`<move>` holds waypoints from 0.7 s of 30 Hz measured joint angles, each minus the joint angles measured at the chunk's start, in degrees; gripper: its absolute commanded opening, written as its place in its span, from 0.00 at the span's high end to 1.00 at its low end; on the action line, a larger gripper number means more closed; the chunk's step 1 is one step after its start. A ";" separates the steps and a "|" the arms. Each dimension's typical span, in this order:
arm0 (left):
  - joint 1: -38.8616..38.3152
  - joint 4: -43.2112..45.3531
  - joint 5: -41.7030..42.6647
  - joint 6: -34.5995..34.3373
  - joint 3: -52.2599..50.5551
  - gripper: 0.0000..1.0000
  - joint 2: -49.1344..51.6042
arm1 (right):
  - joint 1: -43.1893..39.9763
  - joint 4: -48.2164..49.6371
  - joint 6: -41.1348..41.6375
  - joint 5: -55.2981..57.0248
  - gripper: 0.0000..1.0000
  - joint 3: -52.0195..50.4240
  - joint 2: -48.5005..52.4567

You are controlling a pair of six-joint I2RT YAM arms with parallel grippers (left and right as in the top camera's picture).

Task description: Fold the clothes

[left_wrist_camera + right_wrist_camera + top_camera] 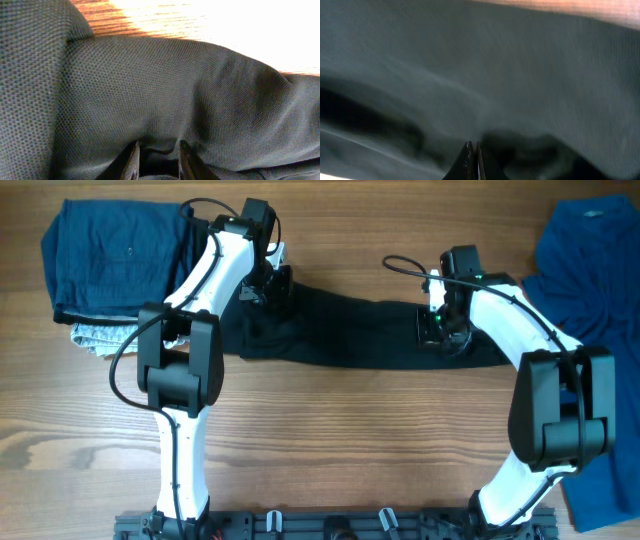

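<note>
Okay, overhead first: a black knit shirt (350,335) is lying as a long bunched band across the middle of the brown wooden table (330,440). The left gripper (272,288) is sitting down on the shirt's left end, and the right gripper (440,332) is pressing onto it near its right end. Both white arms are reaching in from the near edge of the table. A folded dark blue garment (110,250) is lying just off the shirt's left end, stacked on a pale patterned cloth (98,335) that is poking out below it. A bright blue shirt (590,280) is spreading out loosely past the black shirt's right end, running down the table edge behind the right arm.

Left wrist view: the black knit shirt (165,85) is filling nearly everything, with a strip of table (210,25) showing beyond it. The left gripper (158,146) is holding its jaws only a little apart, and a raised fold of the black fabric is sitting pinched in that narrow gap.

Right wrist view: blurry, the black knit shirt (520,75) is covering the frame. The right gripper (473,146) is keeping its jaws pressed fully together, tips down in the rumpled cloth. Cannot tell whether a thin layer is being caught between them.
</note>
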 measured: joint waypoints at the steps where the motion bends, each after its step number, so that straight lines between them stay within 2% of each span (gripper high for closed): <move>1: 0.00 0.00 0.00 0.00 0.00 0.74 0.00 | -0.37 -1.49 0.02 0.83 0.96 -0.04 0.00; 5: 0.00 0.02 -0.02 0.00 0.00 0.74 0.00 | -1.64 -9.38 1.33 3.23 0.95 -0.07 0.00; 9: 0.00 0.00 -0.20 0.00 0.00 0.74 0.00 | -1.64 -10.95 1.92 4.46 0.96 0.04 0.00; 13: 0.00 -0.02 -1.27 0.00 0.00 0.73 0.00 | -1.64 -15.63 2.16 4.87 0.96 8.41 -1.03; 16: 0.00 -0.02 -1.73 0.02 0.00 0.72 0.00 | -3.06 -16.02 3.28 4.85 0.96 12.63 -4.13; 21: 0.00 -0.26 -2.05 0.00 0.00 0.72 0.00 | -10.40 -11.13 3.87 5.05 0.96 10.27 -3.87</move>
